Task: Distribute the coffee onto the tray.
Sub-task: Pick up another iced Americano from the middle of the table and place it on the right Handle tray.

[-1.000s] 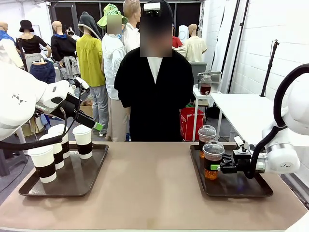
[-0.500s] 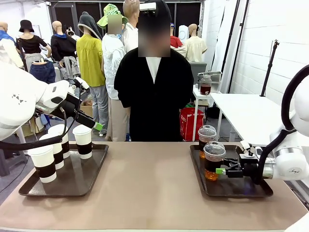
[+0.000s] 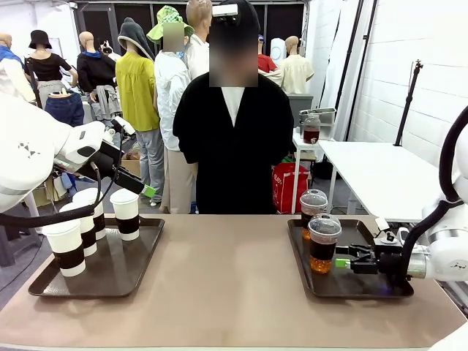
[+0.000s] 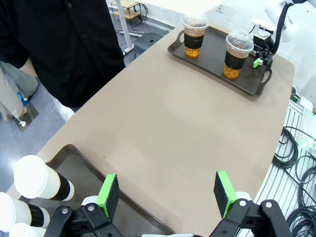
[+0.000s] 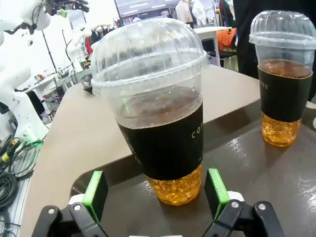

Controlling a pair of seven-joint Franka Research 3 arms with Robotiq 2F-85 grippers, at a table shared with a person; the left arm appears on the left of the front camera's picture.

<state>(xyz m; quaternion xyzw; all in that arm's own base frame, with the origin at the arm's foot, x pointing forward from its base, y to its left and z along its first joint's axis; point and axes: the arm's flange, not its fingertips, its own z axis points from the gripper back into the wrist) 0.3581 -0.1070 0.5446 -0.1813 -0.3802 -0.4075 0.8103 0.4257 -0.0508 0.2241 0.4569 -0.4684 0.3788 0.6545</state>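
Observation:
Four white paper coffee cups (image 3: 126, 213) with dark sleeves stand on the left tray (image 3: 95, 291). My left gripper (image 3: 142, 189) hangs open above and in front of them, and its green pads (image 4: 107, 196) are spread wide with nothing between them. Two clear dome-lidded coffee cups stand on the right tray (image 3: 358, 287): the near cup (image 3: 324, 243) and the far cup (image 3: 313, 208). Just right of the near cup (image 5: 163, 118), low over the tray, my right gripper (image 3: 342, 262) is open and apart from it. The far cup (image 5: 284, 79) stands behind it.
A person in black stands at the table's far edge, between the trays. The brown tabletop (image 3: 227, 285) stretches wide between both trays. The right tray (image 4: 212, 59) lies near the table's right edge, and a white table (image 3: 373, 172) stands beyond it.
My right gripper has drawn back to the right, away from the near clear cup, which stays upright on the tray. The left arm has not moved.

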